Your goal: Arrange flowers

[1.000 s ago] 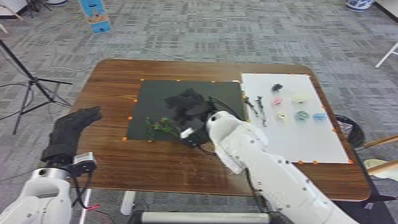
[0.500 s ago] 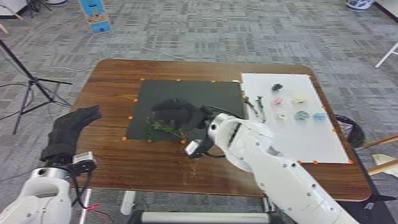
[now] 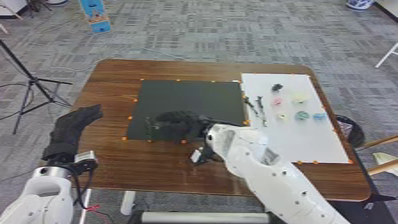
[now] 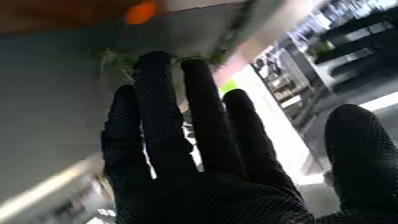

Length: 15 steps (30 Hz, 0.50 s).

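In the head view my right hand is over the near part of the black sheet, covering most of a green leafy stem. The right wrist view has the same hand with straight fingers, its thumb apart, and blurred greenery beyond the fingertips; whether they touch cannot be told. My left hand is open over the table's left side. On the white sheet lie dark stems, a black piece and small pink, yellow and bluish flowers.
The brown table extends beyond both sheets, with orange markers around them. A black tripod stands on the floor to the left. A dark bin is beside the table's right edge.
My right hand has moved down the black sheet toward the near edge, and its wrist has turned. The green stem is now more covered by it. The left hand has stayed still.
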Each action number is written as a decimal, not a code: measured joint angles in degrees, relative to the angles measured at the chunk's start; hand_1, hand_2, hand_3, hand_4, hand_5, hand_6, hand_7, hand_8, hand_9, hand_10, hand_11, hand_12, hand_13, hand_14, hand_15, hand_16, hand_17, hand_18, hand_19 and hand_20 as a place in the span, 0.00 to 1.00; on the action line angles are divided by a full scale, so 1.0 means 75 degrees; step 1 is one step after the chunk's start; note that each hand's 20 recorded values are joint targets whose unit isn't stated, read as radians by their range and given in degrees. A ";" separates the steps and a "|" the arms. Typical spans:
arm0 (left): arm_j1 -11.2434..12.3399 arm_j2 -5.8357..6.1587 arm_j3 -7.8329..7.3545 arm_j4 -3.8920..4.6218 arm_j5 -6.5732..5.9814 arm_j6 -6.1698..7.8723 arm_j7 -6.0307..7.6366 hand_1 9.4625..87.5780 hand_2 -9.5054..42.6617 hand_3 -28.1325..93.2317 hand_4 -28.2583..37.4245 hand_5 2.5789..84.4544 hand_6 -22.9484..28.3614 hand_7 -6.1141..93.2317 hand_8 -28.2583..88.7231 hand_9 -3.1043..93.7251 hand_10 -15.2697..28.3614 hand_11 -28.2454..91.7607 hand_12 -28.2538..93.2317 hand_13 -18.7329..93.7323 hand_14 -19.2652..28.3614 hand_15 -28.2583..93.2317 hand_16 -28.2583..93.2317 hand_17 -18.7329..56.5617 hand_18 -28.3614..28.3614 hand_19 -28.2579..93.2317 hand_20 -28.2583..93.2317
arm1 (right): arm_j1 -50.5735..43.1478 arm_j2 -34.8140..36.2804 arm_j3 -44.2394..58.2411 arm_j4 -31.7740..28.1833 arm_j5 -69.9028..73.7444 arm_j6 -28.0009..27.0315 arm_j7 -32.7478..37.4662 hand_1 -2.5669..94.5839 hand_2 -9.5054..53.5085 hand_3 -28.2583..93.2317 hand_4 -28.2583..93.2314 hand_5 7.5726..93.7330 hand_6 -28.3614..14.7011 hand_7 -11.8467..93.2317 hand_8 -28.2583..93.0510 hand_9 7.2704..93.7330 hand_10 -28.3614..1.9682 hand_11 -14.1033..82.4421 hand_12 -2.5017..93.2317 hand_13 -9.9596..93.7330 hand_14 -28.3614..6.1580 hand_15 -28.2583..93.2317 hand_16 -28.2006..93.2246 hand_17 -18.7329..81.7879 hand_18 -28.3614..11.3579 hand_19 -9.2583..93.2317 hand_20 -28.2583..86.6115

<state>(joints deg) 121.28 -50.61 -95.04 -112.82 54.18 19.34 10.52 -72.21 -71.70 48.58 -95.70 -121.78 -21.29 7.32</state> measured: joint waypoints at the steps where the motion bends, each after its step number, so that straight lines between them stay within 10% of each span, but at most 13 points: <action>1: -0.0005 0.0000 0.0008 0.0000 0.0000 -0.0001 -0.0001 0.12 0.41 0.83 0.00 0.59 0.50 0.20 0.17 0.56 0.64 0.37 0.32 0.47 0.67 0.32 0.22 0.25 0.68 0.26 0.34 | 0.0016 -0.0005 -0.0018 0.0022 -0.0239 0.0002 -0.0006 0.14 0.49 0.73 0.09 0.26 0.58 0.23 0.16 0.54 0.47 0.21 0.11 0.49 0.15 0.69 0.52 0.30 0.16 0.67 0.75; 15: -0.0026 0.0000 0.0080 0.0000 0.0003 -0.0041 -0.0013 0.12 0.41 0.83 0.00 0.59 0.50 0.20 0.17 0.56 0.64 0.37 0.33 0.47 0.67 0.32 0.22 0.25 0.68 0.26 0.34 | 0.0169 0.0024 -0.0192 0.0061 0.0835 0.0707 0.0207 0.15 0.46 0.73 0.09 0.32 0.57 0.24 0.16 0.61 0.45 0.23 0.13 0.55 0.17 0.71 0.52 0.34 0.12 0.70 0.76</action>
<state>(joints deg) 121.09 -50.61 -94.44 -112.82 54.21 19.04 10.42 -70.95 -71.52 47.14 -95.25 -115.52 -15.98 8.87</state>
